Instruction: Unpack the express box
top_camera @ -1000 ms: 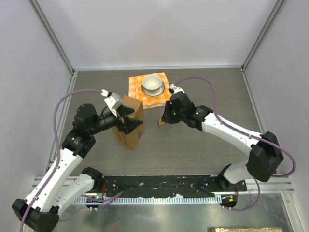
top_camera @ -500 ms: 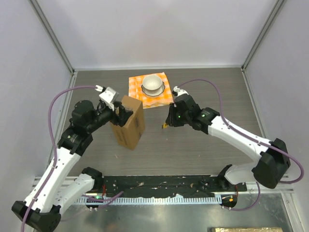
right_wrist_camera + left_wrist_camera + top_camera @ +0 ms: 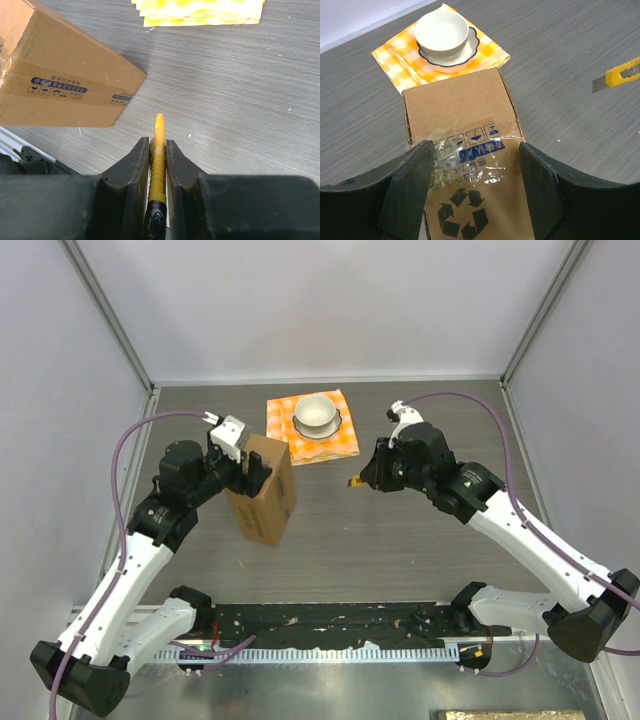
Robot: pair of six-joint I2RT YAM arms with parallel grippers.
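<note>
The express box (image 3: pixel 268 502) is a brown taped carton standing on end at the table's left centre. It also fills the left wrist view (image 3: pixel 455 110), with a recycling mark and clear tape on the face towards me. My left gripper (image 3: pixel 252 468) is open. Its fingers (image 3: pixel 407 190) stand on either side of the box's upper part, close to the sides. My right gripper (image 3: pixel 368 478) hangs to the right of the box, apart from it. It is shut on a yellow utility knife (image 3: pixel 159 125) whose tip points at the table; the left wrist view catches the knife (image 3: pixel 620 75) too.
A white bowl (image 3: pixel 317 412) on a saucer sits on an orange checked cloth (image 3: pixel 285 422) just behind the box. Grey walls close in the table at the back and both sides. Bare wood-grain table lies between the box and my right gripper.
My right arm has drawn back to the right with the knife, away from the box. My left gripper has slid back along the box and its fingers have spread wider.
</note>
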